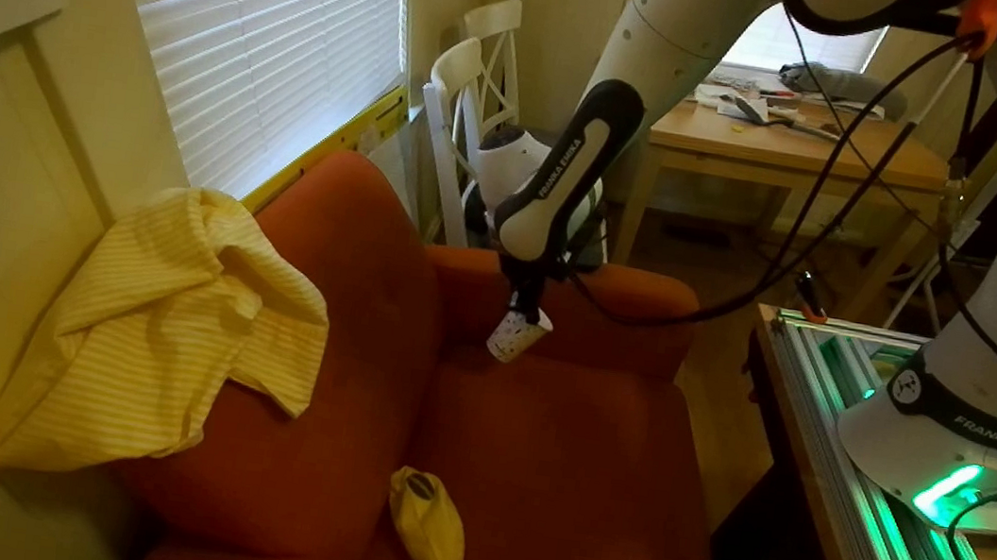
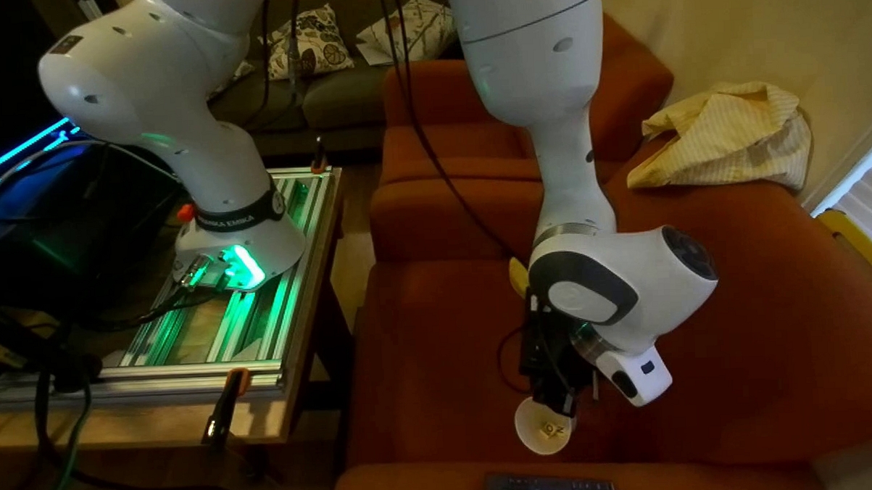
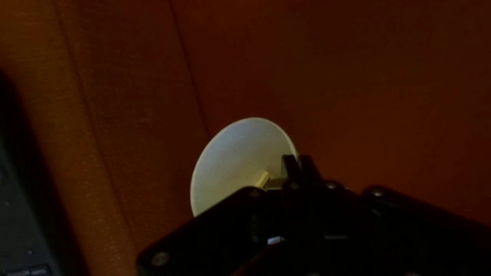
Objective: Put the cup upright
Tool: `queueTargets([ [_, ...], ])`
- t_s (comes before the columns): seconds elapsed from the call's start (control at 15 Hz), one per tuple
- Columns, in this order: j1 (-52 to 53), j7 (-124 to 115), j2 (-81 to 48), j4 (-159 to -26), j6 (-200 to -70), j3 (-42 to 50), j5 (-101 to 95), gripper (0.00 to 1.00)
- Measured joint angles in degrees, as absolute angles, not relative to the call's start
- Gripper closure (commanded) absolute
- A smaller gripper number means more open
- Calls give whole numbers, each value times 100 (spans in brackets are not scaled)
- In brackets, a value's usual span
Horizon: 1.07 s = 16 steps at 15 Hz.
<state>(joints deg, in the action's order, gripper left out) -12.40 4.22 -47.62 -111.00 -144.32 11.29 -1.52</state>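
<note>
Leftmost in an exterior view, a striped yellow cloth (image 1: 169, 325) drapes the backrest (image 1: 372, 379) of the red sofa (image 1: 560, 478); next, a yellow rounded object (image 1: 430, 530) lies on the sofa's seat by that backrest; farther right, near the sofa's far armrest (image 1: 649, 291), comes the cup (image 1: 514, 337) with the pincer (image 1: 531, 315) above it. The task looks partly done: the cup is in the grip, but it leans, mouth slanted upward, so standing it straight on the sofa's seat and letting go seem left. Whether its base touches the seat I cannot tell. Small pale pieces (image 2: 552, 429) sit inside it, so a slow turn would probably suit. The cup lies just below the pincer's fingers, held close to its rim; these are together with only its wall between them, one inside the mouth, one outside. In the wrist view the opening spreads left of them.
</note>
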Motion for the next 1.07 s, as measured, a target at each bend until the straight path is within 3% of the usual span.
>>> queueTargets([
  [0.4, -815, 399, -5006, -10566, -12956, 1435, -1028, 98],
  [1.07, -780, 400, -5963, -9346, -12091, 1403, -1311, 98],
])
